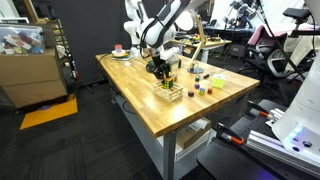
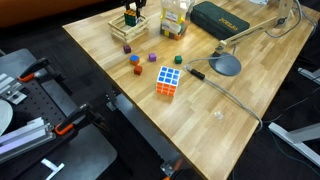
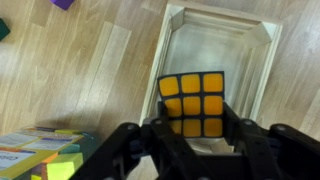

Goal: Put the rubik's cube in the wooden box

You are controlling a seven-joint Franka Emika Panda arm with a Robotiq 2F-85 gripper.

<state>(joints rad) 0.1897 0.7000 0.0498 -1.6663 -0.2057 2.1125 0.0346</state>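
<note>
The tool, nearest the lens, is clamped on the rubik's cube — poised over the wooden box. Best to lower it straight down, clear of the walls — then release gently.

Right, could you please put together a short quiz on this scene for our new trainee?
1. True or false: the gripper is closed on the small dark-edged rubik's cube, whose yellow-orange face shows in the wrist view.
2. Multiple choice: in the wrist view, what lies directly behind the held cube?
A) the pale rectangular wooden box
B) a dark round bowl
C) a red mug
3. Short answer: in an exterior view, where is the second, larger multicoloured cube?

Key: 1 true. 2 A. 3 on the wooden table, away from the gripper.
</note>
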